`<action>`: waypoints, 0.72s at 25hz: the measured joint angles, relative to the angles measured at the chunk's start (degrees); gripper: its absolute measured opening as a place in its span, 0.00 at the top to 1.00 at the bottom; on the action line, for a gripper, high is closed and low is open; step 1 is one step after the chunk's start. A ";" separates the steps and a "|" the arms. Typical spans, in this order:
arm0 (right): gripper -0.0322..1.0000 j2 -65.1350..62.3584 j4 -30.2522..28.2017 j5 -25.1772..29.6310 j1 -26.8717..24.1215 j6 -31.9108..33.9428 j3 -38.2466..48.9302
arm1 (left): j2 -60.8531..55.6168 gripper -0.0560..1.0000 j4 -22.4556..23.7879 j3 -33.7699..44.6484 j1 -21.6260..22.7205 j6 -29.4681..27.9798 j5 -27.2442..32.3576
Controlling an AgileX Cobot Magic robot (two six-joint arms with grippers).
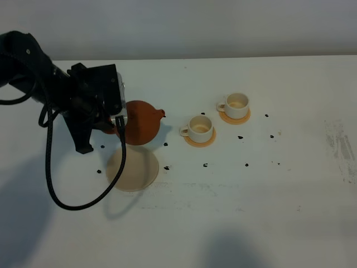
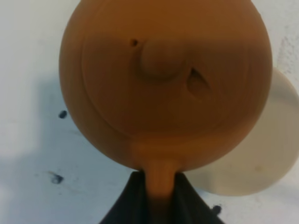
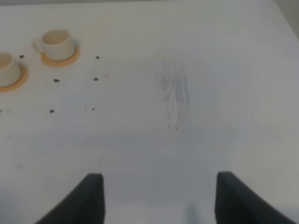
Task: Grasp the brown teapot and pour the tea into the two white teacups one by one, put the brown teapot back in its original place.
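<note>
Left gripper (image 2: 159,189) clamps the handle of the round, reddish-brown clay teapot (image 1: 142,124).

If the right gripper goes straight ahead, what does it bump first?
Probably only the table, near its scuffed patch; the way looks free. The right gripper is open, and the teacups sit off to one side.

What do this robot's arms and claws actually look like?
The left arm is matte black and blocky, with a black braided cable looping below it. The left gripper and right gripper have plain black fingers. No markings show.
</note>
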 joint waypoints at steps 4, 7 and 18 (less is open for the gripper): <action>0.48 0.00 0.00 0.00 0.00 0.00 0.00 | 2.37 0.87 0.45 -3.60 0.00 -0.23 1.44; 0.48 0.00 0.00 0.00 0.00 0.00 0.00 | 4.71 0.87 1.09 -6.34 -0.13 -0.25 2.56; 0.48 0.00 0.00 0.00 0.00 0.00 0.00 | 13.00 0.87 5.53 -18.30 -2.75 -0.46 5.89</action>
